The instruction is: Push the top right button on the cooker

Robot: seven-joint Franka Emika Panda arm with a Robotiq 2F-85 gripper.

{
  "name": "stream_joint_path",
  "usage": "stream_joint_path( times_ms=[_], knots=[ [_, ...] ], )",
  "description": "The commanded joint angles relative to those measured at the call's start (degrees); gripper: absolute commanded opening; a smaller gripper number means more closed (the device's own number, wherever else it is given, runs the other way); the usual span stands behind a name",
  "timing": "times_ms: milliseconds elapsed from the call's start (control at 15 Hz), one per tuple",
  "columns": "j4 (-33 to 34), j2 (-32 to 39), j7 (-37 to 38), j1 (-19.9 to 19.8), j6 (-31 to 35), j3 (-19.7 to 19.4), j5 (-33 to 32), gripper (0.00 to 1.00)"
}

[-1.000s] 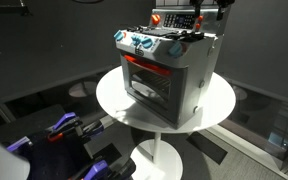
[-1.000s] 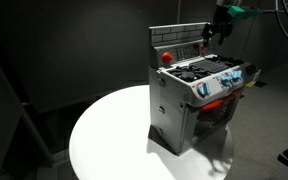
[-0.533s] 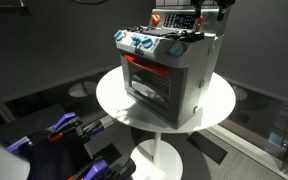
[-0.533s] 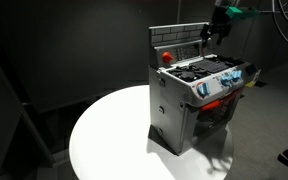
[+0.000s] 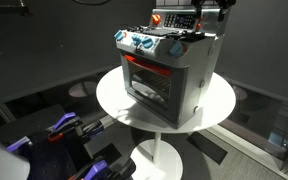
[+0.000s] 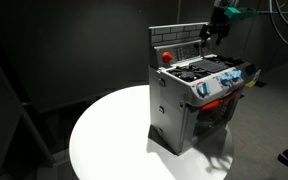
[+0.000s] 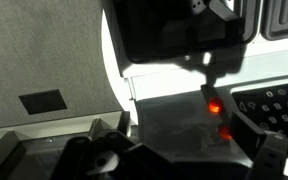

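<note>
1 cooker (image 6: pixel 184 100) on 1 round table (image 6: pixel 104 130) — 1 gripper (image 6: pixel 215 32) above its rear

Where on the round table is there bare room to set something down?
Widest bare patch: the table from the cooker side wall out to the rim. A narrower strip fronts the oven door. Crowded: the cooker top, gripper at its back panel.

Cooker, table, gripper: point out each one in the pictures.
cooker (image 5: pixel 147 82): in an exterior view, on its oven door.
table (image 6: pixel 104 130): in an exterior view, on its bare white top.
gripper (image 6: pixel 213 38): in an exterior view, between its fingertips.
</note>
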Motion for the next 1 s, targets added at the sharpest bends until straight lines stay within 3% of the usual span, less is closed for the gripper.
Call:
stream_joint_path(
  times_ms=[0, 533, 933],
  knots=[
    [1.9, 0.3, -0.7, -0.9, -4.1, 0.5, 0.9, 1.00],
    [-2.7, -6.3, -6.3, -2.4, -19.1, 0.2, 0.7, 1.00],
    [-8.8, -12.9, -6.5, -2.4, -20.5, -0.4, -1.1, 1.00]
  ],
)
